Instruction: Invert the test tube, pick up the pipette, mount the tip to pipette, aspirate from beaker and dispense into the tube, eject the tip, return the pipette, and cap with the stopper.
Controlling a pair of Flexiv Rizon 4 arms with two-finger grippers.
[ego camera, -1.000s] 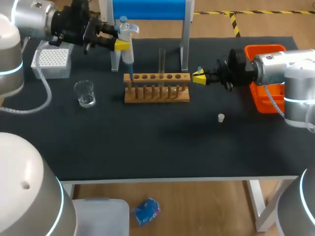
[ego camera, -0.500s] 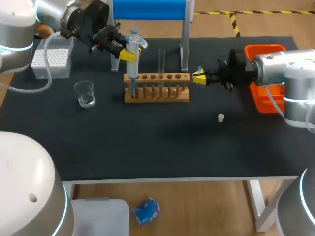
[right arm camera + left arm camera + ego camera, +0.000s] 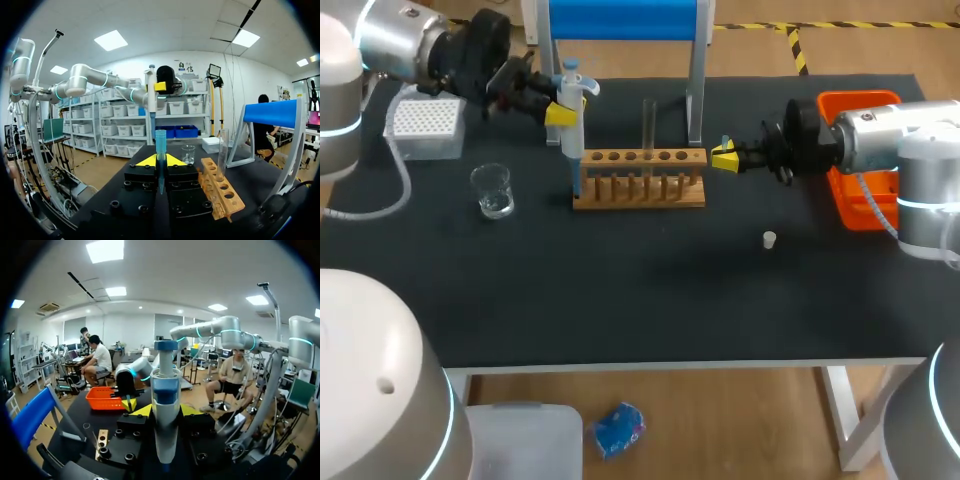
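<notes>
In the head view, the left gripper is clamped on the pipette, which stands upright just left of the rack, and the right gripper is at the rack's right end. The left wrist view shows the pipette body squeezed between both yellow fingers. In the right wrist view, the fingers pinch the blue tip with its wide end up, I think so that the pipette can press into it.
</notes>
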